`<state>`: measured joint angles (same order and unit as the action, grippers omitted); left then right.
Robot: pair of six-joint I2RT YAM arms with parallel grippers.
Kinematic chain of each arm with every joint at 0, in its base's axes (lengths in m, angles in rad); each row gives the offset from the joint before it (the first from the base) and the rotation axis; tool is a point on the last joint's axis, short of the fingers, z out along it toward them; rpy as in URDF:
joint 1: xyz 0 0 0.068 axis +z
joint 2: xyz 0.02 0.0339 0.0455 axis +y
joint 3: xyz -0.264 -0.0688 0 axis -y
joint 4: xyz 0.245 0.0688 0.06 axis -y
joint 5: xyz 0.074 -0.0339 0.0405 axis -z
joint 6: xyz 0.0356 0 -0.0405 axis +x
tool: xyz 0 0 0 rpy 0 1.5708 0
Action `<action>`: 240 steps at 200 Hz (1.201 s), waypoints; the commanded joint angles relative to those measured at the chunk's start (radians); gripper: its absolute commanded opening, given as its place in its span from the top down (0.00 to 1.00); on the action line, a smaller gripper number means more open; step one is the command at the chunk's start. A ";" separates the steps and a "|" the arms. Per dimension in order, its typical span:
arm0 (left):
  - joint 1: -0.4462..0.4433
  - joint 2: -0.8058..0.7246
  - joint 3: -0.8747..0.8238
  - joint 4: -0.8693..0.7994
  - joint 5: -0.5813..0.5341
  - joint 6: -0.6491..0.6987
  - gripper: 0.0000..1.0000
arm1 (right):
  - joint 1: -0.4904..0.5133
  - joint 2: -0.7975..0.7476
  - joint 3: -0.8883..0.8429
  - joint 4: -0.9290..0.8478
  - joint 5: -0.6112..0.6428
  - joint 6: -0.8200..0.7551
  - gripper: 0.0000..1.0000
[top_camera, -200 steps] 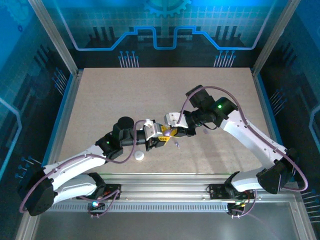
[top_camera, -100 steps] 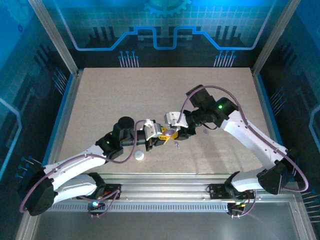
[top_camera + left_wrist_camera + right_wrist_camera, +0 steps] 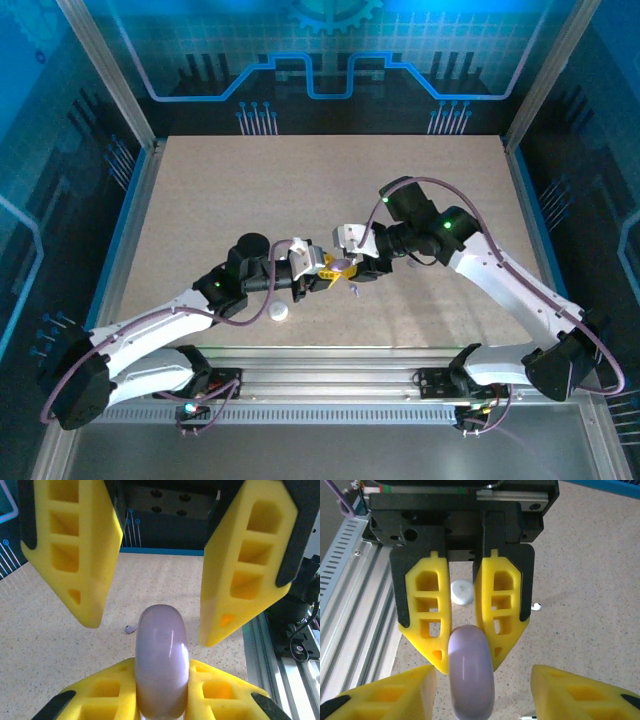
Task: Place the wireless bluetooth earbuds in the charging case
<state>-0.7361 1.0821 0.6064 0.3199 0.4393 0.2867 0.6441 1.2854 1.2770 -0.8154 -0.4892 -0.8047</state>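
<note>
Left pincer (image 3: 161, 680) is pinching the purple case (image 3: 162, 655) at its lower end, fingers pressed together on it, and holding it off the table (image 3: 300, 190). Right pincer (image 3: 482, 680) is standing spread to either side of the case's other end, with a gap on both sides and not touching. The case is looking shut, and no seam or lid is showing clearly.

One purple earbud (image 3: 131, 628) is lying loose on the table just beyond the case. A white earbud (image 3: 536, 606) is lying further off, near the white case (image 3: 461, 592). Nothing is seated in a case yet, so the task is looking early.

Step, as I judge it: a handover, with the left taking the case so the right is freed for the lid or an earbud.

Doing it well:
- the left should be keeping a firm, square pinch, since the case is rounded and glossy and probably likes to twist or squirt out
- the right should be backing straight out along its own fingers, not sideways, or a finger will be clipping the case
- the case should be kept low and level, with the lid side facing the right arm
- the earbuds are tiny, so the right will be needing a slow fingertip pinch

Versus a second ago:
- the right pincer was tight against the case and is now spread
- the left pincer has closed fully onto the case
- the right arm's elbow and forearm have swung outward a little
- the case is sitting in about the same spot between the arms
- the white case near the left forearm and the purple earbud are staying put
</note>
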 commanded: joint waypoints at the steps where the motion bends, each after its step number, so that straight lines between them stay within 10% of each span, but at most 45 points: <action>1: 0.000 0.007 0.016 0.034 0.023 -0.025 0.83 | -0.001 -0.008 -0.008 0.022 0.028 0.026 0.49; 240: 0.026 0.014 -0.039 0.132 -0.106 -0.159 0.85 | -0.063 -0.133 -0.010 0.179 0.136 0.231 0.55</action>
<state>-0.7292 1.0878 0.5983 0.3939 0.3893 0.2039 0.6041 1.2015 1.2621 -0.6720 -0.3370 -0.6861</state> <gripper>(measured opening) 0.220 0.447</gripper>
